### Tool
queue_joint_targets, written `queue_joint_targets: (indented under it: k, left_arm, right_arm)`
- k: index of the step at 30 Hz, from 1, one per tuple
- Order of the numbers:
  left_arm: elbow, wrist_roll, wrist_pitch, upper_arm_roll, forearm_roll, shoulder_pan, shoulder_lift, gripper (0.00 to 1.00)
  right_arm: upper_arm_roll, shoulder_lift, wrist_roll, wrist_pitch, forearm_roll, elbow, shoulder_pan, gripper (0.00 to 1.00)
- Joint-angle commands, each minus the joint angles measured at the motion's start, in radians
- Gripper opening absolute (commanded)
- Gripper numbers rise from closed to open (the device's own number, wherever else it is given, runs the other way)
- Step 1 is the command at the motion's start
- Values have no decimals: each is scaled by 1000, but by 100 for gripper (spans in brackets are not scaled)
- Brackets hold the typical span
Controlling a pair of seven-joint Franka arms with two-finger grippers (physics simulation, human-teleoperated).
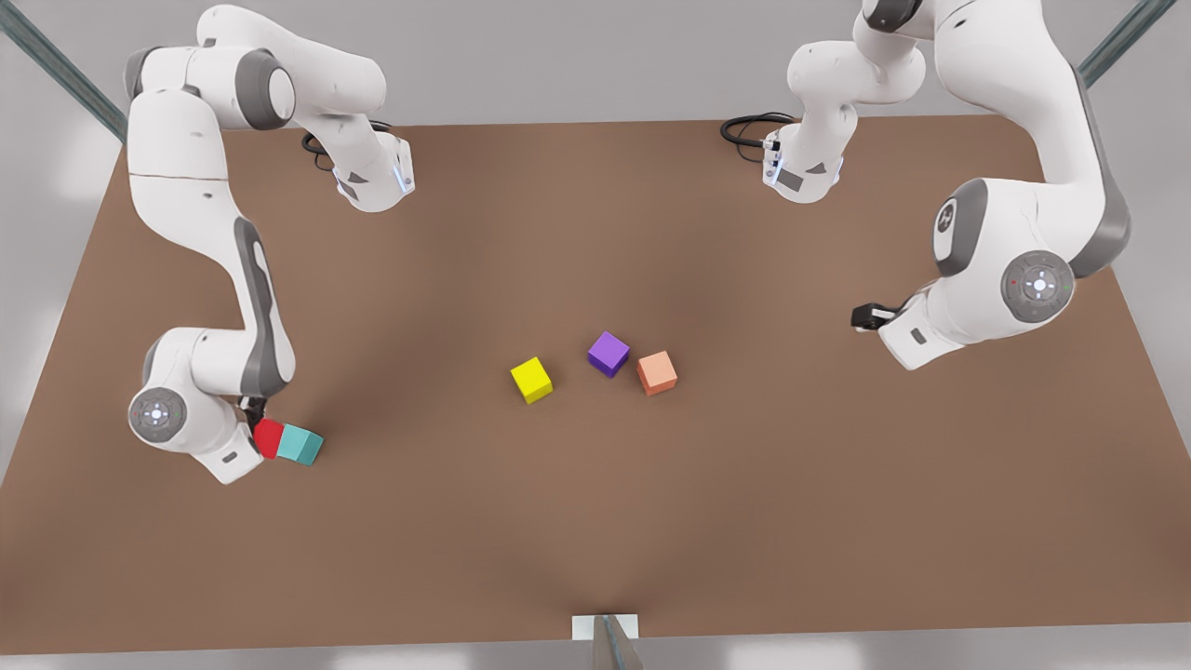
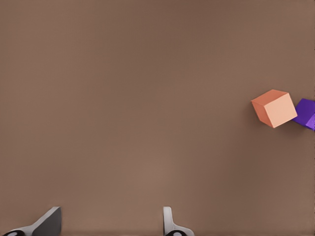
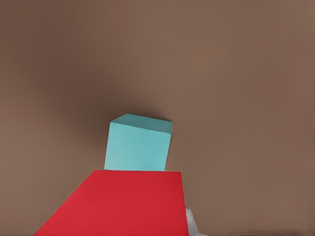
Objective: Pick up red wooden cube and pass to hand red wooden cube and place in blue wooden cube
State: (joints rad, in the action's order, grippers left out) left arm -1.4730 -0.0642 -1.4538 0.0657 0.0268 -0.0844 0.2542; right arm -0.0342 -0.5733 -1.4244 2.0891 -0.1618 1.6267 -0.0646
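No readable text, labels, brands, numbers or signs appear on anything in these views.

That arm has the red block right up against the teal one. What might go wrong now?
The right gripper holds the small bright red wooden cube low beside the small teal wooden cube, seemingly touching it. Moving on could push the teal cube across the brown table instead of stacking. The red cube looks tilted, so it might slip or land askew. The left gripper waits open, elsewhere.
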Motion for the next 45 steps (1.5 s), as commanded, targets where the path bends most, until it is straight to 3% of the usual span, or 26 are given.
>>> queue_joint_targets:
  k: [1, 16, 17, 18, 34, 36, 38, 43, 45]
  left_arm:
    - [0, 76, 4, 5, -10, 3, -1, 100]
    - [0, 80, 6, 5, -10, 2, 10, 100]
    - [0, 80, 6, 5, -10, 2, 14, 100]
    - [0, 80, 6, 5, -10, 0, 14, 100]
    - [0, 81, 6, 5, -8, 0, 20, 100]
    - [0, 81, 6, 5, -8, 0, 22, 100]
    - [0, 81, 6, 5, -10, 0, 22, 100]
    - [0, 81, 10, 5, -10, 0, 22, 100]
    - [0, 80, 10, 5, -10, 0, 22, 100]
  right_arm:
    - [0, -3, 302, 89, -9, 2, 0, 55]
    - [7, 3, 321, 147, 45, 122, 0, 56]
    - [7, 0, 323, 147, 48, 122, 0, 62]
    - [7, -3, 349, 147, 50, 122, 0, 100]
    - [33, 53, 354, 65, 85, 114, 20, 100]
    - [36, 79, 418, 12, 108, 97, 37, 100]
    - [36, 84, 539, -175, 149, -17, 83, 100]
    - [31, 95, 1416, -557, 169, -260, 106, 100]
    - [22, 130, 1454, -791, 157, -433, 97, 100]
